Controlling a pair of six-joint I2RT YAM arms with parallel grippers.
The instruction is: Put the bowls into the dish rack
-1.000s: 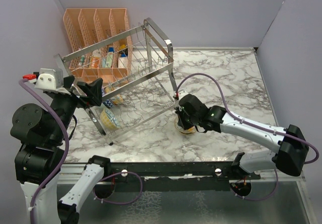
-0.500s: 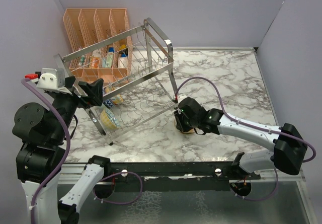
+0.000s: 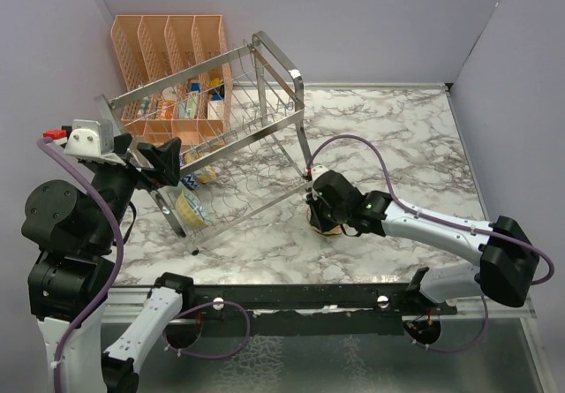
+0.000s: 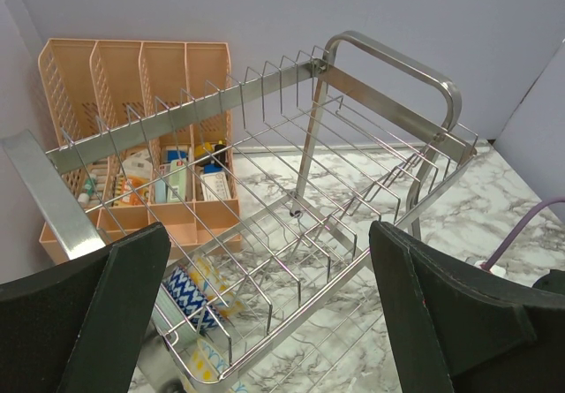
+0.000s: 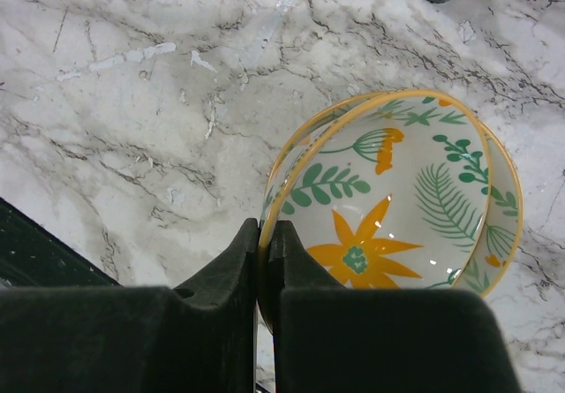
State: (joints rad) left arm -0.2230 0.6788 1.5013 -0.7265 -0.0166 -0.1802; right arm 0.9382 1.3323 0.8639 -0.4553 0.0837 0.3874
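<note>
**Desk:** Where is the bowl, and what has hold of it?

**Field:** The floral bowl, cream with an orange flower and green fronds, sits tipped inside a matching bowl on the marble table. It is just beside the near right leg of the dish rack. The right gripper pinches the near rim, one finger inside the wall and one outside, with the jaws pressed almost together on the thin ceramic.

**Desk:** And the other arm?

**Field:** The left gripper hangs spread wide at the rack's left end, holding nothing. A racked bowl stands on edge in the lower tier, near that end.

**Desk:** What does a clean lift take?

**Field:** In my judgement, a firm squeeze comes first, because a bowl held by one point of its rim can swing or slip. It should rise straight up until it clears the chrome frame. Then it should travel slowly to a free gap in the wires beside the racked bowl. It is best lowered on edge between two tines and let go only once the wires carry it. The rack stands askew to the table edge, so the approach should follow its angle.

**Desk:** Any brands or writing?

**Field:** None that can be read. The packets in the peach organiser behind the rack carry print too small to make out. The bowl shows only its painted pattern.
</note>
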